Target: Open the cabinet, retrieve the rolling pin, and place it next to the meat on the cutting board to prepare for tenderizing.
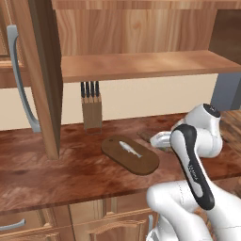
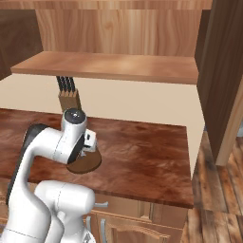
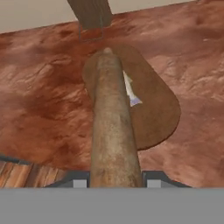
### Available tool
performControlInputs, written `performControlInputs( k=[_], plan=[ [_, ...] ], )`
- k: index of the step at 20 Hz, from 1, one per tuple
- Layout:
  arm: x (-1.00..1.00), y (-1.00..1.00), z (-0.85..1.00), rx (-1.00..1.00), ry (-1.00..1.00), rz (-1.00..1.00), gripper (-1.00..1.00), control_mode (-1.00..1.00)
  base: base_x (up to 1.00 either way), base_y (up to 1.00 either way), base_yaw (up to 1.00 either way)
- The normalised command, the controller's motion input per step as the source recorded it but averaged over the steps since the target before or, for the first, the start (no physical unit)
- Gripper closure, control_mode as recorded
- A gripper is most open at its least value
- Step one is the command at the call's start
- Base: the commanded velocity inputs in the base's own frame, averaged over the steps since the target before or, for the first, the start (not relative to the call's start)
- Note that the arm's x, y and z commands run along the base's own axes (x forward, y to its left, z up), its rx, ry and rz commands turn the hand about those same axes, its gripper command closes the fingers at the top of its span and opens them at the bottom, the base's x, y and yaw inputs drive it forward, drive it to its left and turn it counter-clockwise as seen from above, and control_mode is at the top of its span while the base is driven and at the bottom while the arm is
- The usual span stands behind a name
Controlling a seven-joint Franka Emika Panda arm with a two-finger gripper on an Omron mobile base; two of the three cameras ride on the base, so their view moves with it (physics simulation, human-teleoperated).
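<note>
Meat [image 1: 130, 148] on cutting board [image 1: 141, 162]

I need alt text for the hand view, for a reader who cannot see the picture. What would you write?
A wooden rolling pin, held in the tool, points away from the camera over a dark oval cutting board on a reddish-brown counter. A small silvery piece of meat lies on the board, partly hidden behind the pin. A knife block stands beyond.
</note>
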Motion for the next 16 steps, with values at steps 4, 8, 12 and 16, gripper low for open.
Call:
performControlInputs(
  k=[4, 8, 12, 16],
  plan=[
    [0.14, 0.0, 0.0, 0.02, -0.13, 0.37, 1.0, -1.0, 0.0, 0.0, 0.0],
    [0.14, 0.01, 0.0, 0.0, 0.0, 0.38, 1.0, -1.0, 0.0, 0.0, 0.0],
    [0.08, 0.08, -0.07, 0.0, 0.0, 0.39, 1.0, -1.0, 0.0, 0.0, 0.0],
    [0.2, 0.01, -0.07, 0.0, 0.01, 0.34, 1.0, -1.0, 0.0, 0.0, 0.0]
  ],
)
